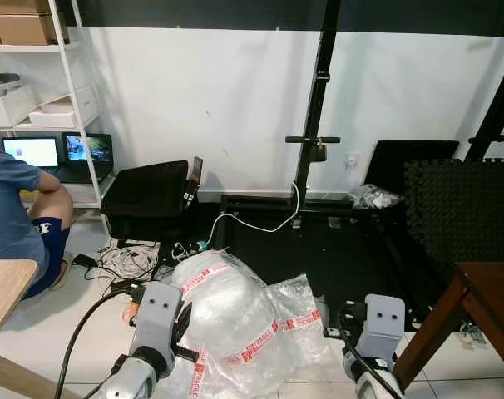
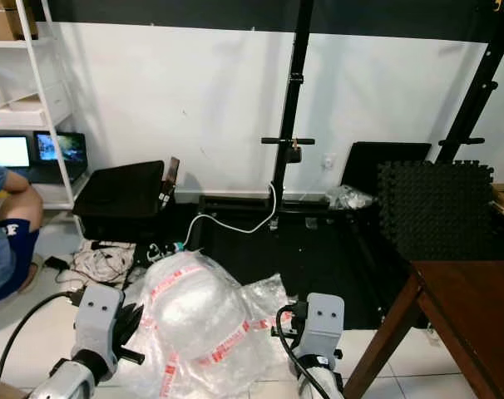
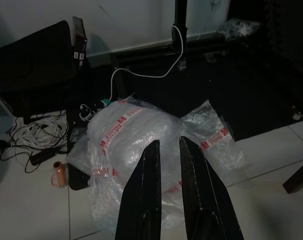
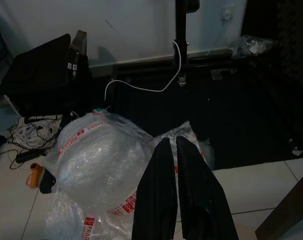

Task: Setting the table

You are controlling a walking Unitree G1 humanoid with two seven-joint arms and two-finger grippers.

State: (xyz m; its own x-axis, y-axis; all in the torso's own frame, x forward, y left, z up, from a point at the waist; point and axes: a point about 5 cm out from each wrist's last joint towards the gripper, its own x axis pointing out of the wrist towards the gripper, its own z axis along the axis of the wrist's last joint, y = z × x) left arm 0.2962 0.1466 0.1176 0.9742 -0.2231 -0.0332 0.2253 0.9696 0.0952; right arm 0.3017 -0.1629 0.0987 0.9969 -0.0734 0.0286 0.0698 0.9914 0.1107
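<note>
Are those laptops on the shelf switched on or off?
On. Both laptops sit open on the shelf with screens lit, showing bright pictures, in front of the seated person.

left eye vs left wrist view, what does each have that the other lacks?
Extra in the left eye view: a seated person in a blue shirt, two open laptops on a white shelf, a light wooden tabletop corner.

Extra in the left wrist view: a close-up of the left gripper's black fingers a narrow gap apart.

Shared: the bubble-wrapped bundle with red-and-white FRAGILE tape, black case, white cable.
</note>
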